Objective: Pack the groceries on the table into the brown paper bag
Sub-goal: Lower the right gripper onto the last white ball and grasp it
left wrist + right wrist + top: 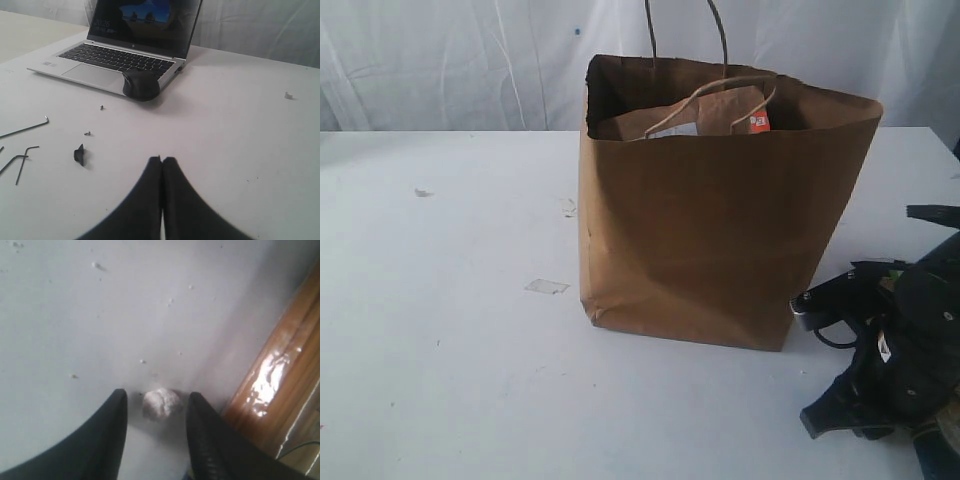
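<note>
The brown paper bag (720,240) stands open and upright in the middle of the white table (440,350). The brown labelled pouch (690,118) pokes up inside it, beside something with an orange corner (758,122). My right arm (905,340) rests low on the table to the right of the bag. My right gripper (157,394) is open just above the tabletop. The long spaghetti packet (272,375) lies close beside one finger. My left gripper (162,159) is nearly shut, over bare table. The jar, bottle, carton and can are out of view.
A small white crumpled lump (161,404) lies on the table between my right fingers. In the left wrist view there are an open laptop (130,50), a black mouse (141,84), hex keys (22,127) and a black scrap (79,153). A tape scrap (547,286) lies left of the bag.
</note>
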